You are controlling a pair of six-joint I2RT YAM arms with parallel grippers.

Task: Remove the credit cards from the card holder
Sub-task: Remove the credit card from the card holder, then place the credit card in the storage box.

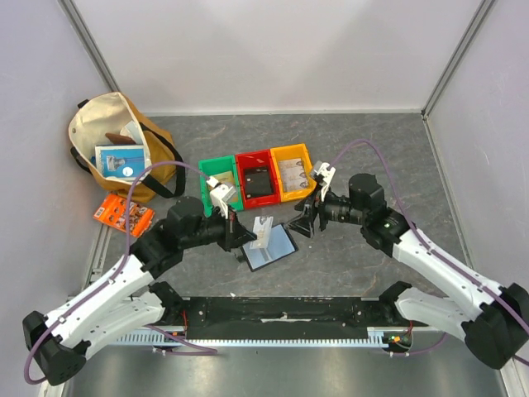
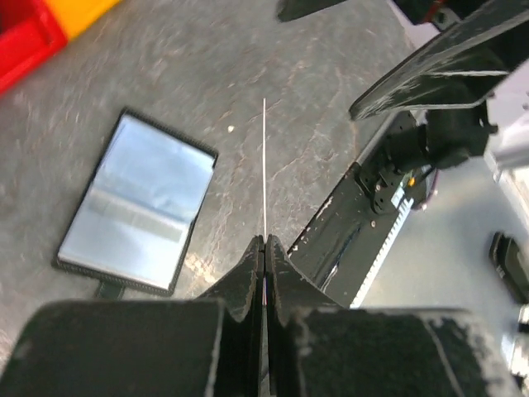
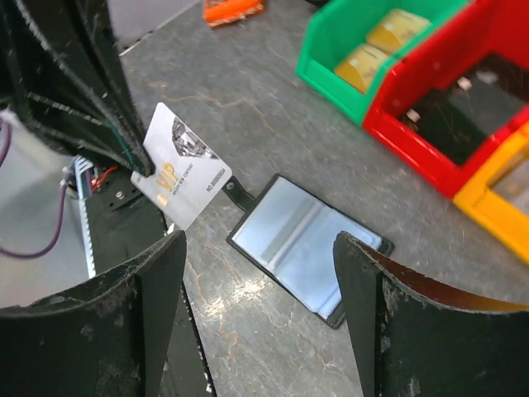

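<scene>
The card holder point(image 1: 273, 249) lies open and flat on the grey table, its two shiny grey-blue panels facing up point(image 2: 136, 203) point(image 3: 306, 244). My left gripper point(image 1: 246, 236) point(image 2: 264, 241) is shut on a white credit card point(image 1: 263, 231), held upright above the holder's left edge. That card shows edge-on as a thin white line point(image 2: 264, 165) in the left wrist view and face-on point(image 3: 178, 178) in the right wrist view. My right gripper point(image 1: 302, 221) point(image 3: 260, 248) hangs open just right of the holder, with nothing between its fingers.
A green bin point(image 1: 212, 168), a red bin point(image 1: 255, 157) and a yellow bin point(image 1: 288, 152) stand in a row behind the holder. A flat black item point(image 1: 259, 181) lies in the red bin. A tan tote bag point(image 1: 111, 112) and an orange packet point(image 1: 124, 215) sit at the far left.
</scene>
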